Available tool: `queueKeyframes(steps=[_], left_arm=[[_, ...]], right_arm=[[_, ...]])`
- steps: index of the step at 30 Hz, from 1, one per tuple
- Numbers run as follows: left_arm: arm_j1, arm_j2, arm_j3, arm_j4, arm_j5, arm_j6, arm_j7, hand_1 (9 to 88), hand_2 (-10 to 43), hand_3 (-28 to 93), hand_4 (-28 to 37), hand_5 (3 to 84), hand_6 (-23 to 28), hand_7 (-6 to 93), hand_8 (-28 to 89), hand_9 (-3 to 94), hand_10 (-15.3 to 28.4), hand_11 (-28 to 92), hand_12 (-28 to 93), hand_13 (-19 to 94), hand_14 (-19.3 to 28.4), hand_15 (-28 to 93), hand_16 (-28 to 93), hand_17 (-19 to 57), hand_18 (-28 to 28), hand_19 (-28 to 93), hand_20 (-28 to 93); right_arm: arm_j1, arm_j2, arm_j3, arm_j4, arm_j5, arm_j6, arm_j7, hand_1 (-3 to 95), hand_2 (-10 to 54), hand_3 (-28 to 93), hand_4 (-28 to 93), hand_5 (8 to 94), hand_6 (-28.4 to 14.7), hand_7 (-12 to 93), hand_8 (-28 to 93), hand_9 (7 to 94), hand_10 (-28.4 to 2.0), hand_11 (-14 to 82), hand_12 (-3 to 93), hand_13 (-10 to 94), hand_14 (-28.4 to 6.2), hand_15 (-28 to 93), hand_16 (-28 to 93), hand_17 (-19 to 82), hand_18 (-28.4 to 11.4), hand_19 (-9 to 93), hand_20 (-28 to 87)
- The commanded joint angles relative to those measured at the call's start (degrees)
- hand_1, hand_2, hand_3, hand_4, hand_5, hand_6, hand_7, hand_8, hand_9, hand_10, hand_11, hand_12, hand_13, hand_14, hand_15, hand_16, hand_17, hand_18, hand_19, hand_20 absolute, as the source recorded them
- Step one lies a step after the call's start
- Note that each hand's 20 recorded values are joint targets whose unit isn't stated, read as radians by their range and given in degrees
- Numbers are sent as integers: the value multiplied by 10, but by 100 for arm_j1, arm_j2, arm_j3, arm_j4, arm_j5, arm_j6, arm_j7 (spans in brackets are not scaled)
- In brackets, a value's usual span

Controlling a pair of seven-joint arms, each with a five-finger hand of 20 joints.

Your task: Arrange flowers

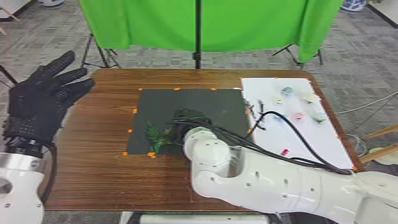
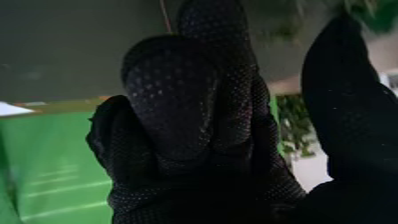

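In the head view, my right hand [image 1: 189, 119] is low over the dark mat [image 1: 164, 102], its fingers partly hidden by the wrist and cables. Green foliage [image 1: 158, 137] lies on the mat just left of it. My left hand [image 1: 51, 92] is raised beyond the table's left side, fingers straight. Small pale flowers, among them a pink flower [image 1: 298, 116] and a blue one [image 1: 287, 91], lie on the white sheet [image 1: 306, 140]. In the right wrist view, the thumb of my right hand [image 2: 209, 100] stands apart from the fingers, nothing between them; blurred greenery [image 2: 369, 15] is near the thumb's tip.
Orange tape marks edge the mat on the brown table [image 1: 107, 175]. Dark stems [image 1: 260, 107] and a small red item [image 1: 284, 151] lie on the sheet. Black cables [image 1: 266, 145] loop from the right arm over it. A green cloth [image 1: 258, 25] hangs behind the table.
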Motion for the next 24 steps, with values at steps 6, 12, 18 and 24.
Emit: queueKeyframes(steps=[6,12,18,24], left_arm=[[605,-229,-158,-205,69,115,52,211,82,761,-282,334,87,99,-76,286,192,259,112,219,272,522,-98,-94,283,582,-12],[714,-273,-225,-258,71,173,96,211,82,761,-282,335,86,100,-76,286,193,259,113,219,271,521,-98,-94,283,582,-12],[712,-267,-235,-255,67,171,78,210,83,760,-282,335,87,100,-76,287,193,260,113,219,272,521,-98,-94,283,582,-12],[664,-256,-203,-242,71,175,40,209,83,760,-282,335,87,100,-77,286,193,261,113,219,271,522,-99,-95,283,582,-12]], right_arm=[[-235,1011,366,-910,-285,288,-19,316,-37,691,-230,690,-56,130,-103,929,-126,293,187,911,-53,568,192,595,-187,932,408],[-479,1296,500,-1033,-128,50,102,302,-20,693,-218,698,-73,121,-101,933,-131,291,185,916,-55,564,192,601,-190,932,412],[-637,1438,609,-1141,204,-339,30,294,-7,696,-211,741,-78,125,-99,936,-134,297,185,922,-59,562,194,604,-192,932,416],[-729,1344,633,-1150,427,-524,-78,293,1,701,-208,762,-73,130,-99,937,-136,302,184,924,-62,562,198,603,-194,932,424]])
